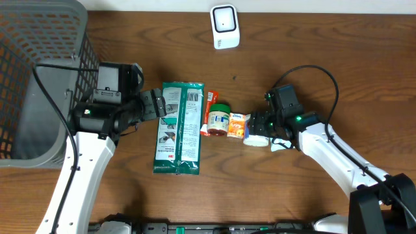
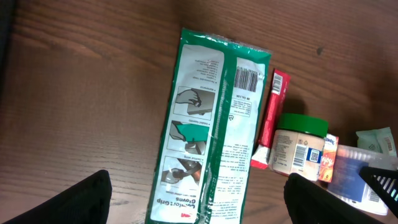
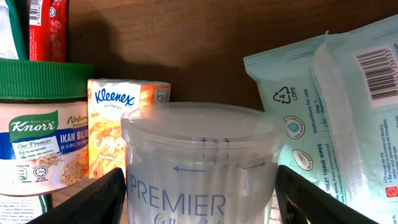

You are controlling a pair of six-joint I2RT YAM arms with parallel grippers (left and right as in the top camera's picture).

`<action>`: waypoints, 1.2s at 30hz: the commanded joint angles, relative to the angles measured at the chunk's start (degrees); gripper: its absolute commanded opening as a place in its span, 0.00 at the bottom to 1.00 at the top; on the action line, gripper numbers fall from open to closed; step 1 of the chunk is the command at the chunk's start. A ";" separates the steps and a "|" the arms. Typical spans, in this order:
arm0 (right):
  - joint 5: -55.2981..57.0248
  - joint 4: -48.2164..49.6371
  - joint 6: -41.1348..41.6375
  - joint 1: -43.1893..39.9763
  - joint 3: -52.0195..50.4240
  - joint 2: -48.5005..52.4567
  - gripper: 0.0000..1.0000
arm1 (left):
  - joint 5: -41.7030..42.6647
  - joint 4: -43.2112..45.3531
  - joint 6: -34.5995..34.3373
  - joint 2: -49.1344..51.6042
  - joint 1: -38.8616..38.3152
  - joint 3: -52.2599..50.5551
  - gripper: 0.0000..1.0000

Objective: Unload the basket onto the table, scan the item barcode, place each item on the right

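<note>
straddling the clear tub (image 3: pixel 202 143), three o'clock of the kleenex pack (image 1: pixel 238 125), your right claw (image 3: pixel 202 193) shows no sure grip; left claw (image 2: pixel 198 183) gapes open. squeeze squarely, lift straight.

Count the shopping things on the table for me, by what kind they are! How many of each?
Packs: 4 (green gloves pack, red pack, orange Kleenex pack, pale blue wipes pack)
Jars and tubs: 2 (Knorr jar, clear Premier tub)
Total: 6
</note>
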 commanded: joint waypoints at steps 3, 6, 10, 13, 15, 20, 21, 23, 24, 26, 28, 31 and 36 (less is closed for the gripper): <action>-2.86 -0.26 -0.04 -0.20 1.22 -2.58 0.76 | 0.07 -0.13 0.57 0.07 -0.13 0.68 0.85; -6.73 -0.24 -0.04 -0.61 1.29 -4.66 0.76 | 0.07 -0.13 0.57 0.07 -0.13 0.68 0.85; -8.94 -1.62 -0.02 -0.74 1.27 -6.40 0.76 | 0.07 -0.13 0.57 0.07 -0.13 0.68 0.85; -8.70 -3.37 -0.04 -0.68 1.14 -6.36 0.77 | 0.07 -0.13 0.57 0.07 -0.13 0.68 0.85; -9.20 -3.96 -0.07 -0.68 1.09 -6.36 0.76 | 0.07 -0.13 0.57 0.07 -0.13 0.68 0.85; -12.33 -2.71 -0.07 -0.22 1.09 -6.36 0.49 | 0.07 -0.13 0.57 0.07 -0.13 0.68 0.85; -12.33 -2.58 -0.07 -0.04 1.09 -6.38 0.45 | 0.07 -0.13 0.57 0.07 -0.13 0.68 0.85; -12.33 -2.43 -0.07 0.42 1.09 -6.36 0.43 | 0.07 -0.13 0.57 0.07 -0.13 0.68 0.85; -12.33 -2.40 -0.07 0.52 1.09 -6.36 0.43 | 0.07 -0.13 0.57 0.07 -0.13 0.68 0.85; -12.22 -2.40 -0.11 0.61 1.09 -6.36 0.41 | 0.07 -0.13 0.57 0.07 -0.13 0.68 0.85; -12.11 -2.45 -1.53 0.66 1.09 -6.36 0.32 | 0.07 -0.13 0.57 0.07 -0.13 0.68 0.85; -10.12 -4.04 -2.62 0.70 1.09 -6.36 0.19 | 0.07 -0.13 0.57 0.07 -0.13 0.68 0.85; -2.23 -8.41 -2.64 0.44 1.09 -6.38 0.17 | 0.07 -0.13 0.57 0.07 -0.13 0.68 0.85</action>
